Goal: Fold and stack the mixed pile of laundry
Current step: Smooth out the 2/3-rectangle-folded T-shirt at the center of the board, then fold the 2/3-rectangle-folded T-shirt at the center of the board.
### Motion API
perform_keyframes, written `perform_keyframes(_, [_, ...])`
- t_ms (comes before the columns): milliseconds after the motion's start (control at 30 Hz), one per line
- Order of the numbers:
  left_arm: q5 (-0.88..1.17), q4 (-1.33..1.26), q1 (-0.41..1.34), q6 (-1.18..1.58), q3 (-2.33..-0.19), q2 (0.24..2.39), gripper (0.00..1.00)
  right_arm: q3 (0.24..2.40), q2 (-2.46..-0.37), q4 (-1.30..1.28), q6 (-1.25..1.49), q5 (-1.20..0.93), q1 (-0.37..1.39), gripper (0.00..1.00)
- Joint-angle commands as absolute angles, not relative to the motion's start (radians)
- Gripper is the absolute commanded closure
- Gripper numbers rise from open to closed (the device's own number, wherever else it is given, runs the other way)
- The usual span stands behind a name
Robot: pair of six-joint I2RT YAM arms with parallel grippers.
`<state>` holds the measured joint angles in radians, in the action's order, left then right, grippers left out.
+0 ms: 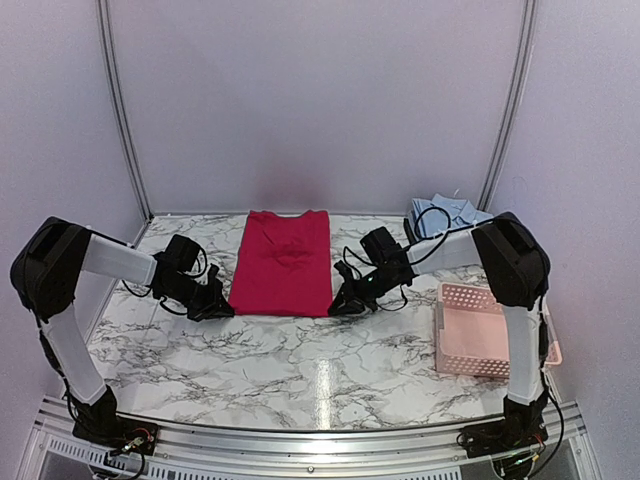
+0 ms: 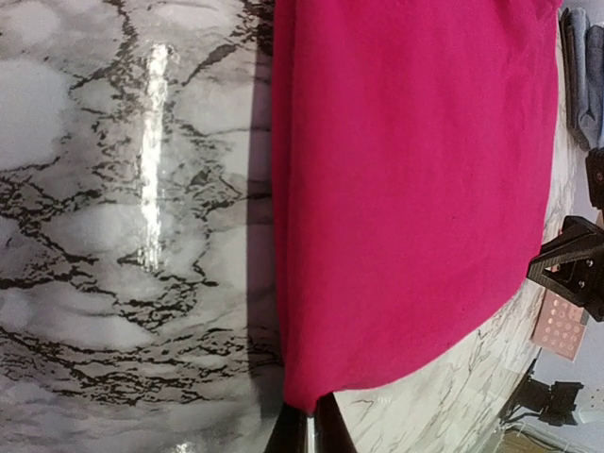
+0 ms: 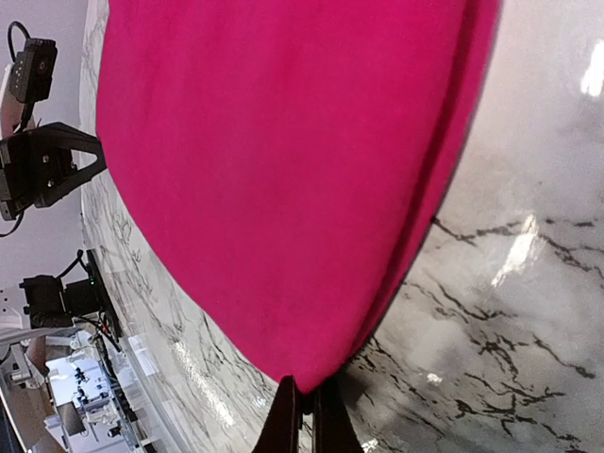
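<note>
Underneath everything, the marble table [image 1: 300, 370], white with dark veining, spans the whole work area, and glare streaks run along it.

At its middle lies the magenta-red garment [image 1: 283, 262], flat and folded into a tall rectangle. Its long axis runs away from the arm bases and its far edge is near the back wall. The surface is mostly smooth, with a small pucker near the centre.

At the table's right edge sits the pink lattice basket [image 1: 480, 330], beside the right arm's upright link and well apart from the garment.

In the far right corner, behind the basket, the light blue shirt [image 1: 450, 215] lies folded (the right arm hides part of it, so its full shape cannot be told).

Low at the garment's near left corner is the left gripper [image 1: 222, 308]. The left wrist view shows its fingers [image 2: 288, 436] pressed together, with the cloth corner pinched between them.

At the near right corner the right gripper [image 1: 338, 305] mirrors it. The right wrist view shows its fingers [image 3: 278, 429] closed tight on that corner's tip.
</note>
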<state>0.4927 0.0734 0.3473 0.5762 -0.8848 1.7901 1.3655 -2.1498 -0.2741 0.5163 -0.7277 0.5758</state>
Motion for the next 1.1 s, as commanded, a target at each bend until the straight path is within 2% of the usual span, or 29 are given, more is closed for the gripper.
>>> perform_keyframes(0, [0.497, 0.091, 0.357, 0.561, -0.867, 1.784, 1.00, 1.379, -2.164, -0.329, 0.474, -0.698, 0.585, 1.00])
perform_keyframes(233, [0.499, 0.089, 0.419, 0.619, -0.746, 1.617, 1.00, 1.273, -2.037, -0.340, 0.472, -0.706, 0.622, 1.00])
perform_keyframes(433, [0.501, 0.131, 0.483, 0.716, -0.633, 1.373, 1.00, 1.110, -1.857, -0.329, 0.531, -0.720, 0.679, 1.00])
perform_keyframes(567, [0.481, 0.194, 0.485, 0.738, -0.666, 1.271, 1.00, 1.145, -1.800, -0.379, 0.529, -0.686, 0.669, 1.00])
perform_keyframes(800, [0.438, 0.235, 0.393, 0.663, -0.890, 1.432, 1.00, 1.436, -1.931, -0.470, 0.472, -0.668, 0.569, 1.00])
perform_keyframes(1067, [0.425, 0.247, 0.314, 0.570, -1.267, 1.825, 1.00, 1.906, -2.258, -0.569, 0.440, -0.658, 0.488, 1.00])
